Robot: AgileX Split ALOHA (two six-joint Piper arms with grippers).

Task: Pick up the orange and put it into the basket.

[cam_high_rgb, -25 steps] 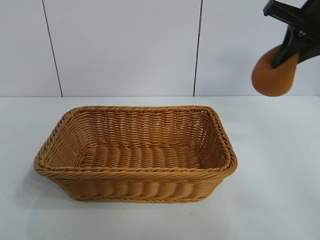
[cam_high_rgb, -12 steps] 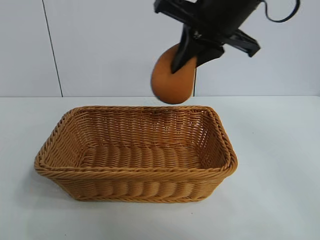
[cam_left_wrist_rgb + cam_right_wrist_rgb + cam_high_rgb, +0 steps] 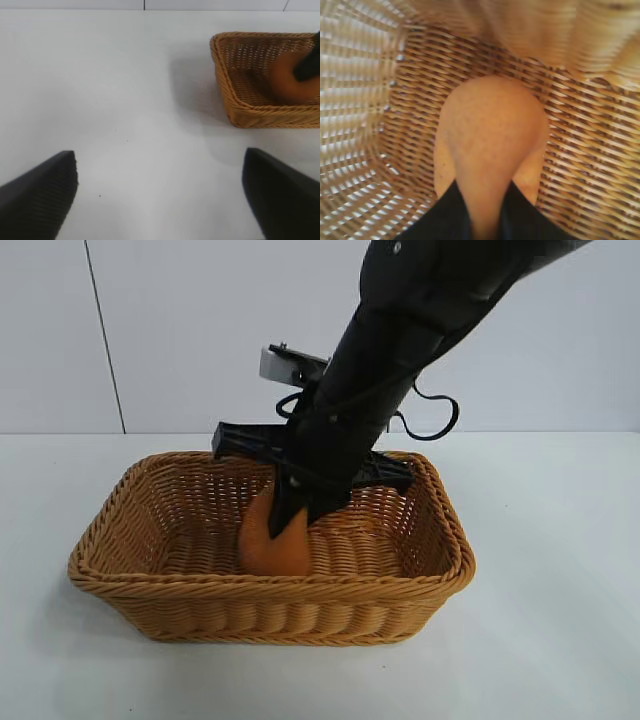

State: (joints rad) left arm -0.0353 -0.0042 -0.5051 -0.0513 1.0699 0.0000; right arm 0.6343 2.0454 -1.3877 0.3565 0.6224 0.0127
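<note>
The orange (image 3: 272, 548) object is down inside the woven wicker basket (image 3: 110, 515), left of its middle, its underside hidden behind the front rim. My right gripper (image 3: 288, 525) reaches steeply down into the basket and is shut on the orange object. In the right wrist view its black fingers (image 3: 445, 217) pinch the narrow top of the orange (image 3: 490, 125) object, over the basket's woven floor (image 3: 580, 150). My left gripper (image 3: 160, 160) hangs open over bare table, well away from the basket (image 3: 235, 107), where the orange (image 3: 287, 82) object shows.
The basket stands mid-table on a white tabletop (image 3: 560, 570), with a white panelled wall (image 3: 200, 330) behind. The right arm's black body (image 3: 400, 350) and its cable loop (image 3: 440, 420) lean over the basket's back right corner.
The right arm has carried the orange object from high at the right, leftward over the back rim and down into the basket. The left gripper has not moved.
</note>
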